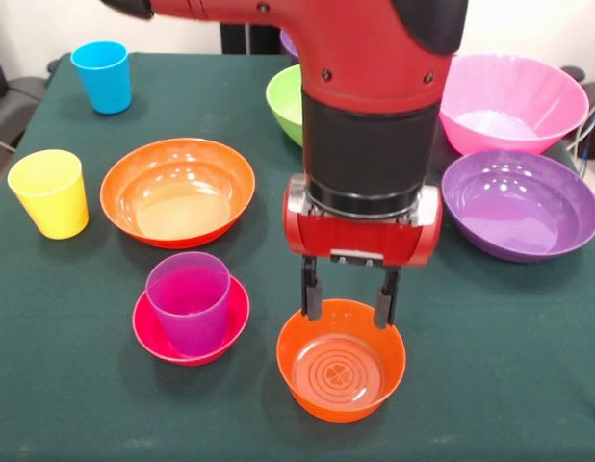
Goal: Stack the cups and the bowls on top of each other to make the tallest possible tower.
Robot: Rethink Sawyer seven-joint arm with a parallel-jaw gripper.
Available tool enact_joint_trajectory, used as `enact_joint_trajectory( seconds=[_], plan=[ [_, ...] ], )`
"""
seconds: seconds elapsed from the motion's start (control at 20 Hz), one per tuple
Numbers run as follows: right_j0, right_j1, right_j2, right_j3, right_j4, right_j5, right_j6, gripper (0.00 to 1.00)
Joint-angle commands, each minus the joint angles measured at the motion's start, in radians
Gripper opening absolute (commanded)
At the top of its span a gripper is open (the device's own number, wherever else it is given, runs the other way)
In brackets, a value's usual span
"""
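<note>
Tower so far: a glossy purple plastic cup [189,299] stands upright inside a small red plastic bowl [191,325] at the counter's [509,385] near left; only two pieces high.
Yellow plastic cup [49,192]: upright at the left edge, apart from everything, waiting.
Blue plastic cup [102,76]: upright at the far left corner.
Wide orange plastic bowl [177,191]: mouth up, just behind the tower, empty.
Small orange plastic bowl [341,359]: mouth up, near centre, just right of the tower.
Gripper [347,310]: released, fingers spread and dipping at the small orange bowl's far rim; judged to be lining up a rim grasp.
Lime green plastic bowl [284,101]: far centre, partly hidden by the arm.
Big pink plastic bowl [514,101]: far right.
Purple plastic bowl [521,204]: right, just before the pink one.
</note>
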Motion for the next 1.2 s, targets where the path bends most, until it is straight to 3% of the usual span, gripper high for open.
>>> enact_joint_trajectory(
  seconds=[0.05, 0.65, 1.2],
  plan=[
    [0.043, 0.068, 0.020, -0.072, -0.008, 0.029, 0.070, 1.00],
    [0.101, 0.105, -0.027, -0.145, -0.006, 0.054, 0.135, 1.00],
    [0.098, 0.144, -0.050, -0.090, 0.007, -0.067, 0.135, 1.00]
  ],
)
